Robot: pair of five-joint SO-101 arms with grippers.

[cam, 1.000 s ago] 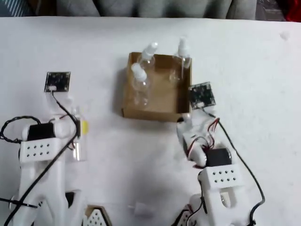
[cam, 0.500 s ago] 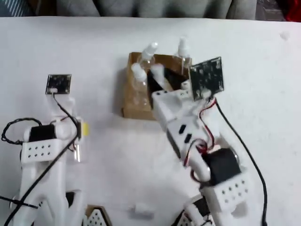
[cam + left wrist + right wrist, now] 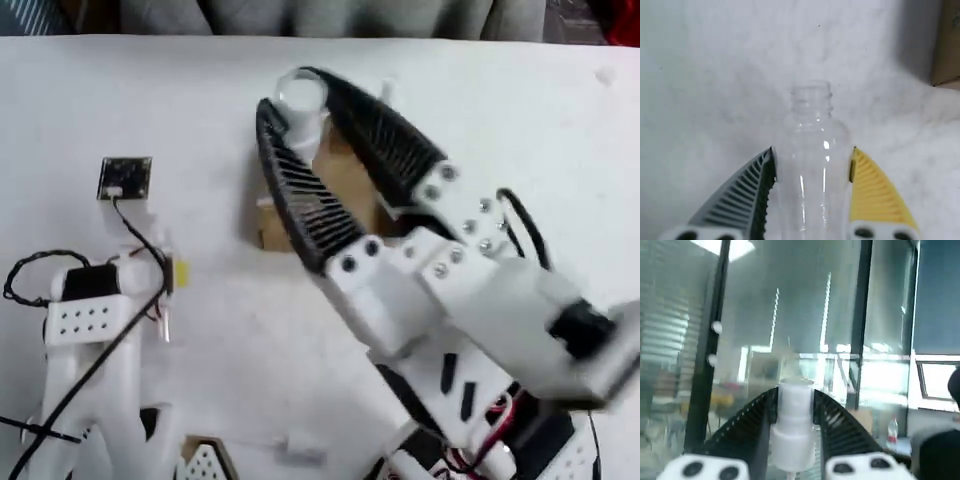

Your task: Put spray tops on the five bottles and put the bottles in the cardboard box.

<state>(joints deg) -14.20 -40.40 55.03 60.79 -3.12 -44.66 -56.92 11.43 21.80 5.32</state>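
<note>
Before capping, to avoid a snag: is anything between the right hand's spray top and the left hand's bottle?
Nothing visible does: bare table lies between the spray top and the bottle; the cardboard box sits aside.

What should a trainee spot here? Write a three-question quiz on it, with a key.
1. True or false: the bottle held in the left pincer is already capped.
2. What does the right pincer hold? A) a bottle B) a white spray top C) nothing
3. Fill in: one of the left pincer's fingers is grey, the other is ___.

Key: 1 false, its neck is open; 2 B; 3 yellow.
</note>
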